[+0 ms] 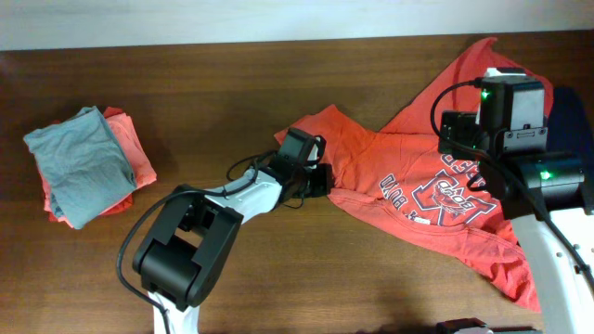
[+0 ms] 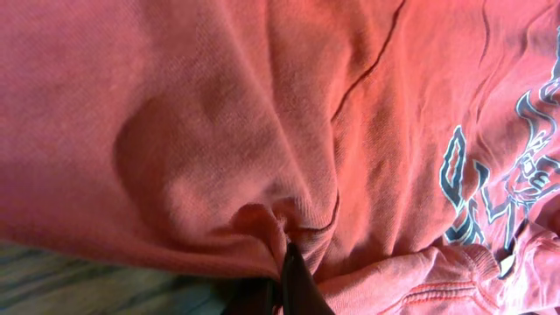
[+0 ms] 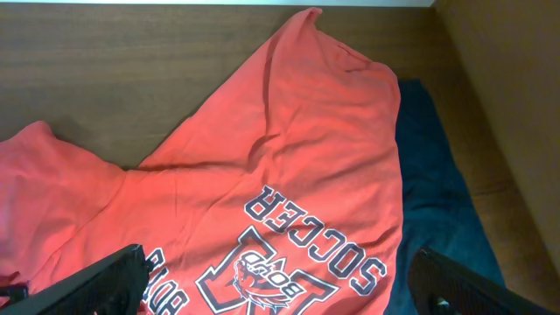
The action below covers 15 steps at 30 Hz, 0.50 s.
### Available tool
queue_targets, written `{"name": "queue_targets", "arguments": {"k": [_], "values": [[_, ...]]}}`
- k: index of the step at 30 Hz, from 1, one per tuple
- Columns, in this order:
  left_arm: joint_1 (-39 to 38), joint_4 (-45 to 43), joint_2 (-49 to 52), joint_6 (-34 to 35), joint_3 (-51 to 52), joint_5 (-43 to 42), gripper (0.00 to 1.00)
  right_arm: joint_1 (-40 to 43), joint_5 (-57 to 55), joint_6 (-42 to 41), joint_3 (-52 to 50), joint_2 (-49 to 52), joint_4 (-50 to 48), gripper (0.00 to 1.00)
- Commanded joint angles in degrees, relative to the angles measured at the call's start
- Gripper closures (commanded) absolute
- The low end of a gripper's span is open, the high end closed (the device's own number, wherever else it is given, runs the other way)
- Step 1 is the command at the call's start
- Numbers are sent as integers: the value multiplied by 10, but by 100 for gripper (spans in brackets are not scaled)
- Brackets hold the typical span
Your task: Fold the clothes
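Note:
The orange-red T-shirt (image 1: 399,176) lies rumpled on the right half of the table, its dark-and-white "SOCCER" print facing up (image 3: 289,254). My left gripper (image 1: 320,181) is at the shirt's left edge. In the left wrist view its dark fingers (image 2: 289,262) are closed, with orange fabric (image 2: 219,131) bunched and pinched between them. My right gripper (image 1: 461,139) hovers above the printed chest. Its two fingers (image 3: 276,267) are spread wide apart with nothing between them.
A dark navy garment (image 1: 571,121) lies partly under the shirt at the right edge; it also shows in the right wrist view (image 3: 437,192). A folded grey shirt (image 1: 79,162) sits on folded orange garments (image 1: 135,158) at the far left. The table is dark wood (image 1: 213,93).

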State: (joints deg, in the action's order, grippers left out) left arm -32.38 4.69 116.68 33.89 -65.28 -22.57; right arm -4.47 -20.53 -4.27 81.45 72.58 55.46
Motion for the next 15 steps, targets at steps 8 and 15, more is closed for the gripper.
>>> {"name": "queue_targets", "arguments": {"k": [8,15], "values": [[236,89,-147,-103,-20,82,99,4,-7,0,5,-4,3,1],[421,88,-158,-102,-89,-27,1,4,-7,0,5,-4,3,1]]}}
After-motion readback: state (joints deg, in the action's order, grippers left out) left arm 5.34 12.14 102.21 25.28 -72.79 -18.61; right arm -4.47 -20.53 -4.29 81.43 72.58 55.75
